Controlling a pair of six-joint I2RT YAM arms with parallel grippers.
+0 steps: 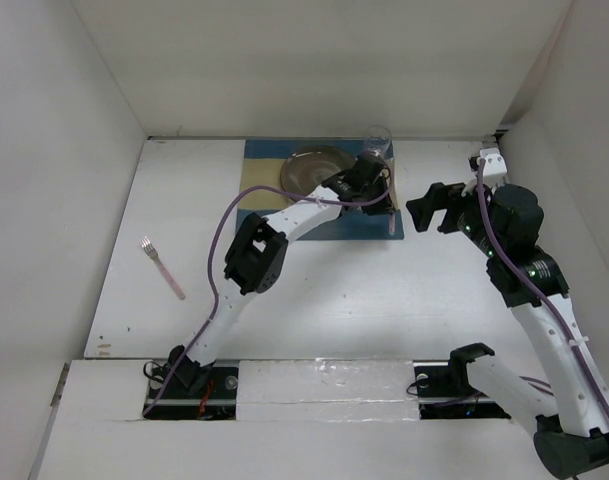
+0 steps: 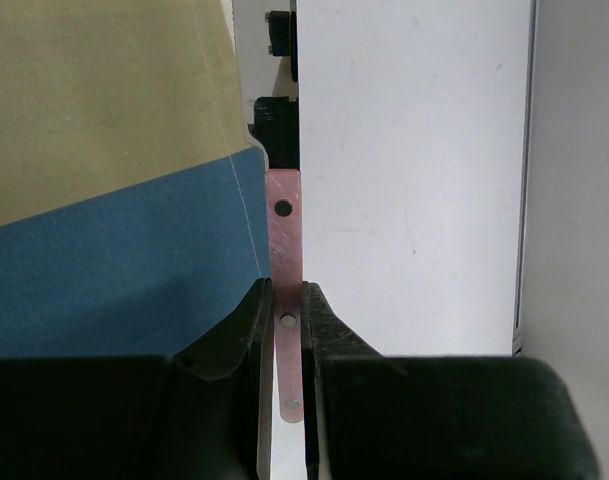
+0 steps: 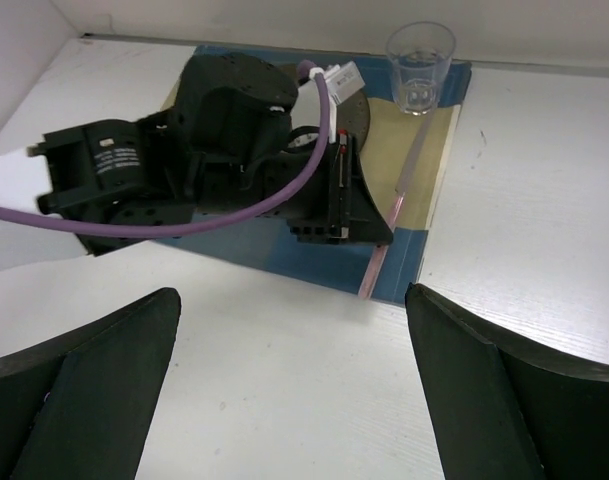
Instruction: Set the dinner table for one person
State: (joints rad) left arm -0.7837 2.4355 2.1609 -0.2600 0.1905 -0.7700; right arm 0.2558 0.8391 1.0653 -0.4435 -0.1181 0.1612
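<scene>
Pink knife (image 2: 284,240) between left jaws (clamped), perhaps touching the dinner table (image 2: 414,200).

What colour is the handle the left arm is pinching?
The handle is pale pink; the left wrist view shows it best.

Plate (image 1: 306,168) half hidden under left arm (image 1: 304,215); pink knife (image 2: 284,215) lower end visible below left hand (image 2: 286,292).

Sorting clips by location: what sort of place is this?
Likely a robot test booth, not a home: plain white walls box in the table, a left arm and right arm are bolted at its near edge, and one placemat holds a plate and glass.
</scene>
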